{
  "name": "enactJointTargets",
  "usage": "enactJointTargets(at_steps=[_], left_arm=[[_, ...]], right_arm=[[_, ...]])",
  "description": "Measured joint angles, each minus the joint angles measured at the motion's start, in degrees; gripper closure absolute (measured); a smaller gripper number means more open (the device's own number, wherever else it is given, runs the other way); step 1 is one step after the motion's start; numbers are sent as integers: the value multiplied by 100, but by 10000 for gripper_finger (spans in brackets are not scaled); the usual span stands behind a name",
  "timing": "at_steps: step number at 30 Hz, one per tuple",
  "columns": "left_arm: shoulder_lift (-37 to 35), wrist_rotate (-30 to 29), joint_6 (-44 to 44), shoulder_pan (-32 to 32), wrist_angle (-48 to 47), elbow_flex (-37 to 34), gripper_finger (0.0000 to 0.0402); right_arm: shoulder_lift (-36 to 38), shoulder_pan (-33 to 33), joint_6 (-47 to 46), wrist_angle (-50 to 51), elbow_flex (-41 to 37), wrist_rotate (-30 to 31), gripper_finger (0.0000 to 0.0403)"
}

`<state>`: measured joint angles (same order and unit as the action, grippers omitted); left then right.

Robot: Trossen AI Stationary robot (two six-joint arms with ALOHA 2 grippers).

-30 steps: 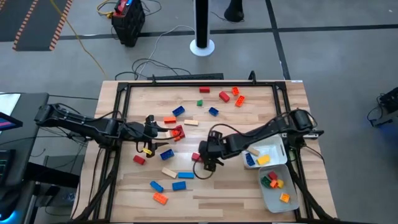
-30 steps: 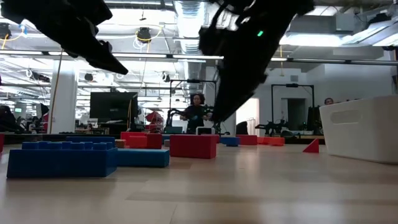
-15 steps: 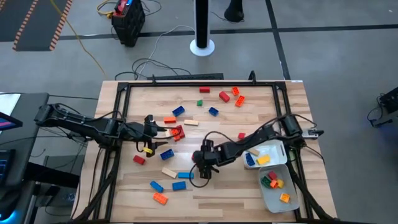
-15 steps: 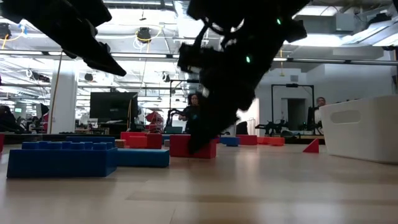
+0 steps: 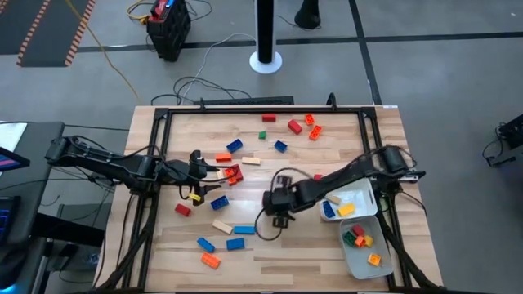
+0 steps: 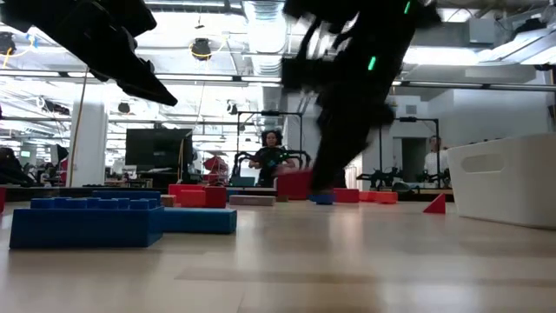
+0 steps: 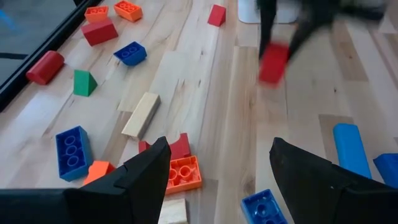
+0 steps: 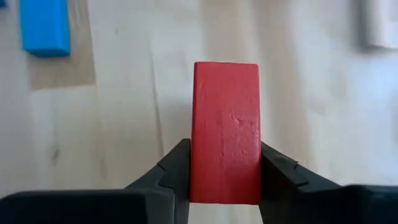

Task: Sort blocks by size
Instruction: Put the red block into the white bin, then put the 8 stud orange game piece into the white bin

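Right wrist view: right gripper [image 8: 224,180] pinches an oblong red block [image 8: 226,130], long axis pointing straight ahead.

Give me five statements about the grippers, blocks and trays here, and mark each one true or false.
1. The right gripper is shut on a red block. True.
2. That red block rests on the table. False: in the low view it hangs clear of the wood.
3. The left gripper holds a blue block. False: its fingers stand open and empty.
4. Both white trays already hold blocks. True.
5. The trays sit by the left arm. False: they sit by the right arm.
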<state>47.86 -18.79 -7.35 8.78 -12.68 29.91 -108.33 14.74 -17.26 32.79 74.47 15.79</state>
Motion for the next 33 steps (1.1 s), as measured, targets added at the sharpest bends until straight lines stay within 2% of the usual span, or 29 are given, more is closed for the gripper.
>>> enactJointTargets(at_steps=[5,11,16,21,23,27,30,33], left_arm=[[0,-1,60,0,-71,0,137],[0,0,63,0,-167,0,137],[52,-4,140,-2,-130,0,137],[479,-93,239,-75,265,-30,137],[737,-101,239,-199,272,-35,137],[1098,-93,356,-513,242,37,137],[1444,260,574,-810,75,330,137],[1916,574,654,-1168,-120,658,137]], right_arm=[[1372,245,-782,1861,9,197,251],[2671,925,-3116,4071,-156,198,251],[3264,1566,-4537,4271,-895,-21,251],[3422,1773,-5298,3714,-1746,-36,249],[3431,1712,-5427,3640,-1844,-307,208],[3464,1534,-5410,3898,-1487,-522,73],[3450,1393,-4874,3864,-1091,-3,21],[3400,1215,-4189,3534,-898,858,11]])
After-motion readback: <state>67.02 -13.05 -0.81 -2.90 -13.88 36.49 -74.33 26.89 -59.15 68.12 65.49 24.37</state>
